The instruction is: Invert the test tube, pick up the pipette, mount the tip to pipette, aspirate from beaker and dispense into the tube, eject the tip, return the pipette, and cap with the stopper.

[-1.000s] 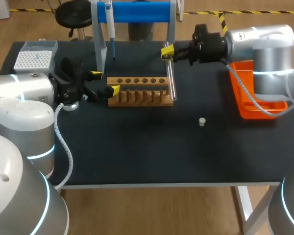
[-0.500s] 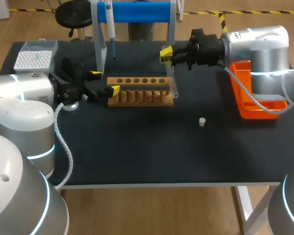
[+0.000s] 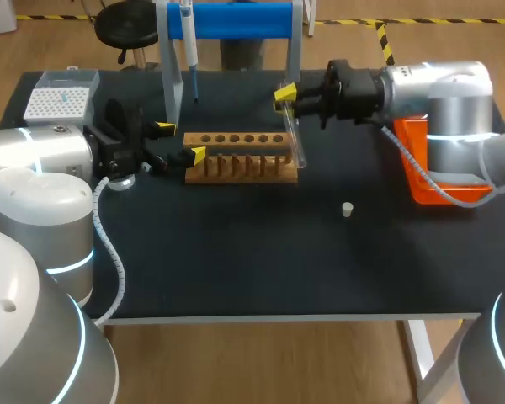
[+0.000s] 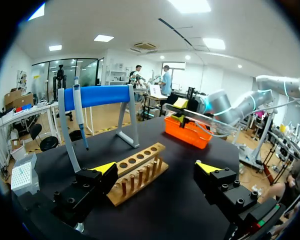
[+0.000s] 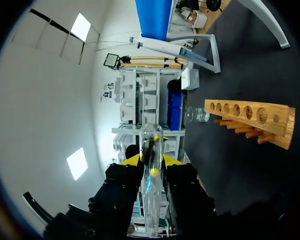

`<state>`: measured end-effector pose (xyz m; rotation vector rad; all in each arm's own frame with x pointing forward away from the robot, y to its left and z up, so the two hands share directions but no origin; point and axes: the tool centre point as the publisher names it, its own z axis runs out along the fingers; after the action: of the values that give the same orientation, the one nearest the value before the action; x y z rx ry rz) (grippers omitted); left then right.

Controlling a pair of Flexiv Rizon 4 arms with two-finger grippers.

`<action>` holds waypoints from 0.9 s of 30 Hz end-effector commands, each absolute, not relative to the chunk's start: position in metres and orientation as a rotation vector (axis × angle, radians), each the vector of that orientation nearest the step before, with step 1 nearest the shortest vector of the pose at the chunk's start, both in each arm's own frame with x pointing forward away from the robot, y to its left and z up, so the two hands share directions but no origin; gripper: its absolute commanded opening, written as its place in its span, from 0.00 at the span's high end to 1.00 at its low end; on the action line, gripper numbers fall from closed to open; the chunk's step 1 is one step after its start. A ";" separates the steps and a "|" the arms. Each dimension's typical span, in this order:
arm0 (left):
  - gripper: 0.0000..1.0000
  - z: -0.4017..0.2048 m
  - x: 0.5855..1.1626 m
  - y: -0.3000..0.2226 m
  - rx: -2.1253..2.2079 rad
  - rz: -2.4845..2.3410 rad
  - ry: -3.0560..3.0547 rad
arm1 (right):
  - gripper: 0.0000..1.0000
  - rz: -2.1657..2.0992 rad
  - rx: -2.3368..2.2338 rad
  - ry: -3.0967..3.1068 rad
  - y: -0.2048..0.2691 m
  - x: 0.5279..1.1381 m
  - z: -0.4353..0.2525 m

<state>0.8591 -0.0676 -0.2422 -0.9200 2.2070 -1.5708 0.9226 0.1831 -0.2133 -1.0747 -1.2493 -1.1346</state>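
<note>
Rack (image 3: 240, 160) just beside tube (image 3: 295, 139), stopper (image 3: 347, 209) apart

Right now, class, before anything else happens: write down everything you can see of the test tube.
The test tube is a long, thin, clear tube, glass by its look. The right hand is shut on it near its upper end, with a yellow fingertip on either side. It hangs slightly tilted above the table, its lower end by the right end of the wooden rack. Whether it touches the rack cannot be told, nor whether anything is inside it.
</note>
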 end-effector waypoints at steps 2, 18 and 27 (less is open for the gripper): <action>0.00 -0.244 0.859 -0.067 -0.918 -1.576 2.201 | 1.00 -1.122 -1.070 -1.251 0.184 0.925 -0.215; 0.00 -0.244 0.859 -0.067 -0.918 -1.576 2.201 | 1.00 -1.142 -1.084 -1.239 0.183 0.925 -0.214; 0.00 -0.244 0.859 -0.067 -0.918 -1.576 2.201 | 1.00 -1.142 -1.084 -1.239 0.183 0.925 -0.214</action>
<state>0.8591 -0.0676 -0.2422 -0.9200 2.2070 -1.5707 0.9259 0.1833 -0.2149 -1.0800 -1.2370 -1.1415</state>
